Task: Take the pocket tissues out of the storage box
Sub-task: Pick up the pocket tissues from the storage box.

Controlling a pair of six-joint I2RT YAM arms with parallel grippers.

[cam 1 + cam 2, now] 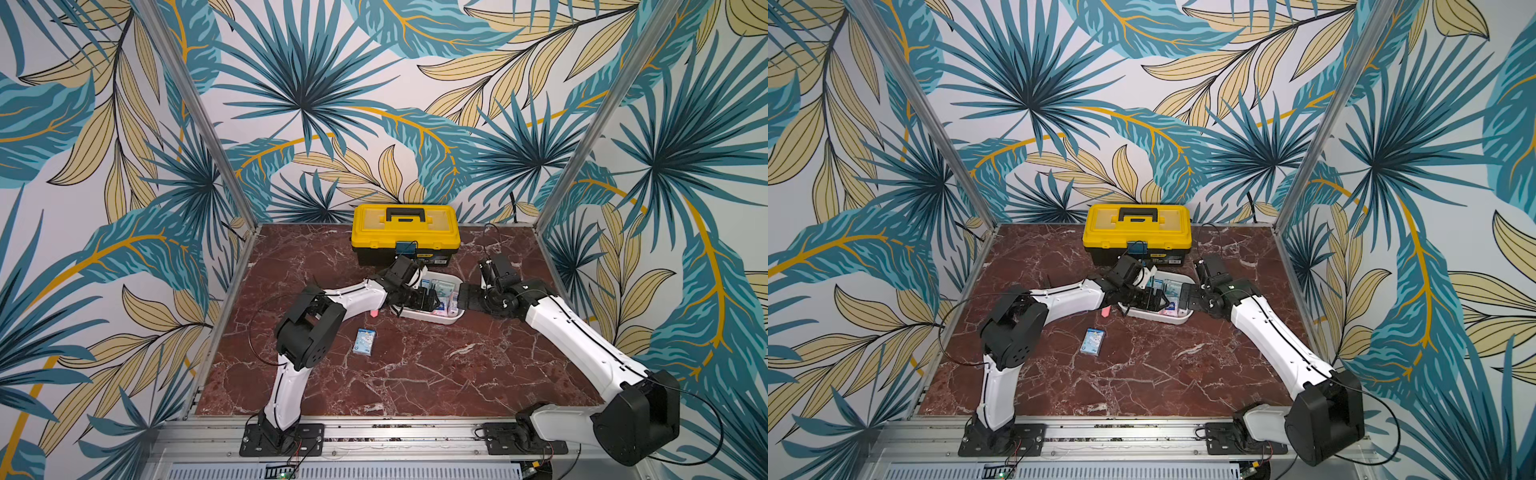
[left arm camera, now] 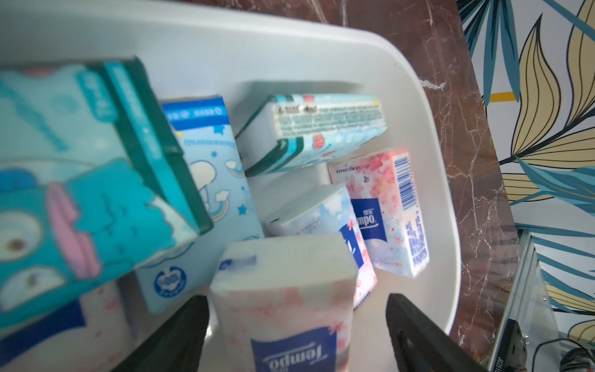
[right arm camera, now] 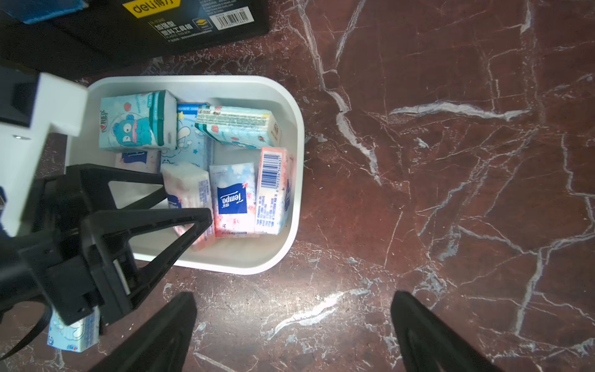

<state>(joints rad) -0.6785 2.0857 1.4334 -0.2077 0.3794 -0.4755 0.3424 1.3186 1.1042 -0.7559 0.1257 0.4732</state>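
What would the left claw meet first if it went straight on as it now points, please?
The left claw would most likely meet the pink Tempo pack between its fingers, in the storage box; depth is unclear.

Storage box (image 3: 231, 257) white; pocket tissues (image 3: 233, 199) pink, light blue and teal, with dark-blue labels or cartoon prints; toolbox (image 1: 405, 230) yellow and black; counter (image 1: 415, 374) red-brown marble, white-veined.

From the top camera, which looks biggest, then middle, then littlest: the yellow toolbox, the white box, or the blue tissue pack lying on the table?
In a top view, largest to smallest:
1. yellow toolbox, even though it sits farthest back
2. white storage box
3. blue tissue pack
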